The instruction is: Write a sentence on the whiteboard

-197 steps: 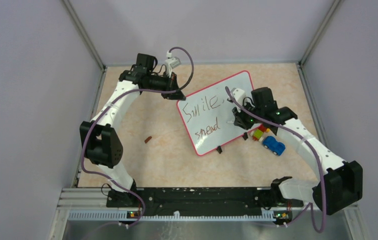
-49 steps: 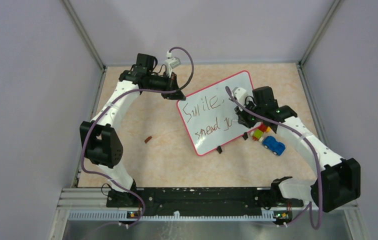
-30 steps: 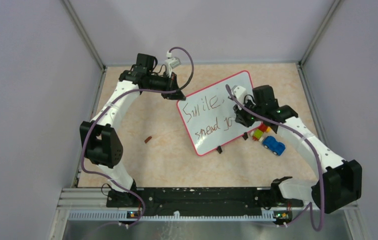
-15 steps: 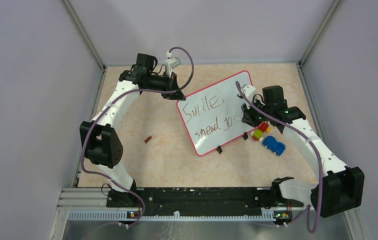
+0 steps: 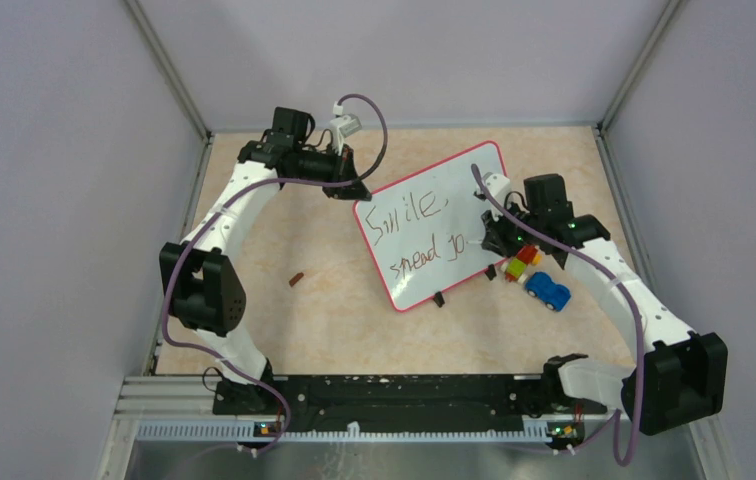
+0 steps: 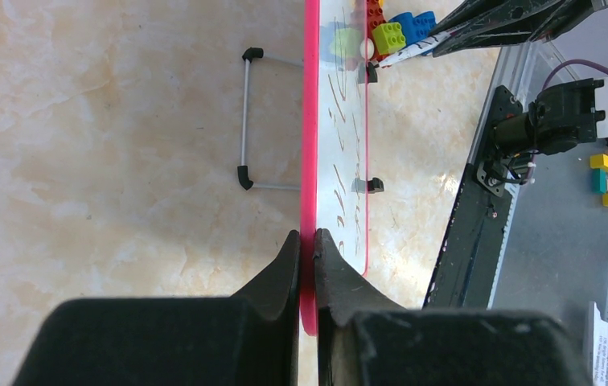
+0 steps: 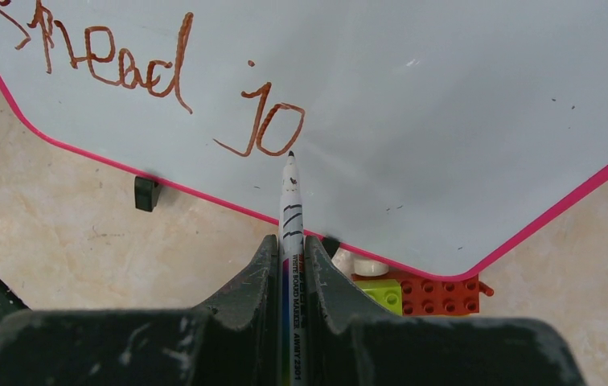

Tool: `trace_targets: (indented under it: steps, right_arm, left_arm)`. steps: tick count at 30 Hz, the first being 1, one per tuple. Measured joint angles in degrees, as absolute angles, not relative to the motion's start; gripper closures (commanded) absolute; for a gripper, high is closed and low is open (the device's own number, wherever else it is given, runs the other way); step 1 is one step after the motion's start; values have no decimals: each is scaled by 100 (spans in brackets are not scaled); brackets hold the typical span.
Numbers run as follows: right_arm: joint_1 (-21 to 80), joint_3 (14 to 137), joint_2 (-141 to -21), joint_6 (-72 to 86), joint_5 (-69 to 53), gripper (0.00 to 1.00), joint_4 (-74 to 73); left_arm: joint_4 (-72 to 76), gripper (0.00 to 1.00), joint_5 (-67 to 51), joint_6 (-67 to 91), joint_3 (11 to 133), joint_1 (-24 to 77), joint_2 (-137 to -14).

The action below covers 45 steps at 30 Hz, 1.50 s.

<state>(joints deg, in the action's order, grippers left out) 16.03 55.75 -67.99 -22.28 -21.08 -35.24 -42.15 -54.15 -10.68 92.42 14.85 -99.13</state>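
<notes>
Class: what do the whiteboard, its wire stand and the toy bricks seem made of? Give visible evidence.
Whiteboard: glossy coated panel, showing reflections; pink rim probably plastic. Wire stand: thin grey metal rod, likely, with black caps. Toy bricks: moulded plastic, studded tops.

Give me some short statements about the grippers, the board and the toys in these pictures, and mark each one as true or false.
1. The left gripper is shut on the pink rim of the whiteboard. True.
2. The right gripper holds an eraser. False: it is shut on a whiteboard marker, whose tip is at the board.
3. The sentence is complete and ends in "joy". False: the second line stops at "spread jo".
4. A blue toy car sits beside the whiteboard, not on it. True.
</notes>
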Motion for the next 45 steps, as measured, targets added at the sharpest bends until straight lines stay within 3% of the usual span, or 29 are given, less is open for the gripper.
trace_targets:
  steps: [45]
  right_arm:
    - [1555, 5561, -7102, -1894, -1953, 100, -3085]
  left_arm:
    - [-4132, 100, -5404, -1068, 9201, 1476, -9911]
